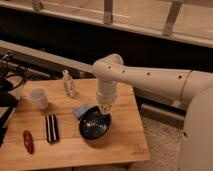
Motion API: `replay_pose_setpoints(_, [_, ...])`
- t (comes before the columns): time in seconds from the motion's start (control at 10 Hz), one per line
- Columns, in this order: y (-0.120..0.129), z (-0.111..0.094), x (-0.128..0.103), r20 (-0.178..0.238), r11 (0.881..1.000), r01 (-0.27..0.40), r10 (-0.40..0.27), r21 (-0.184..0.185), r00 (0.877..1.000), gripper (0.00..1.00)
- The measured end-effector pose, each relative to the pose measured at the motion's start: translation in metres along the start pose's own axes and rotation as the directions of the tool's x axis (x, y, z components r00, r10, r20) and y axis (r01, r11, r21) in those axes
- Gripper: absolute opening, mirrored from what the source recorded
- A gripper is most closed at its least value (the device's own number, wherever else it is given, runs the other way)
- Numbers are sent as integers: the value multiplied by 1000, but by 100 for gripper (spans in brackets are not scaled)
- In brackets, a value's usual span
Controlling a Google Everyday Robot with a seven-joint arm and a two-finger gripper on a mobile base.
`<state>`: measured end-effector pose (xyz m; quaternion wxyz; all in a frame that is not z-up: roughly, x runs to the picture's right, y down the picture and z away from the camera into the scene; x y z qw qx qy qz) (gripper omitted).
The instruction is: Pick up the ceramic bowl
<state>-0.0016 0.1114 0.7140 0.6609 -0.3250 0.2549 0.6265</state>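
The ceramic bowl (93, 125) is glossy black with pale rings inside. It is near the middle of the wooden table (120, 145), tilted with its inside toward the camera and a shadow under its near side. My gripper (104, 110) hangs from the white arm straight down onto the bowl's far rim. It appears closed on that rim.
A blue packet (81, 110) lies against the bowl's left side. A small clear bottle (68, 85) and a white cup (39, 97) stand at the back left. A black striped object (51, 128) and a red object (28, 141) lie at the front left. Dark gear sits past the left edge.
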Motion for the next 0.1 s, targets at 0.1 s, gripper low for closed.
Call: replay_pose_setpoints(0.1, [1,0,0,0,1000,3,-3,0,1000,3])
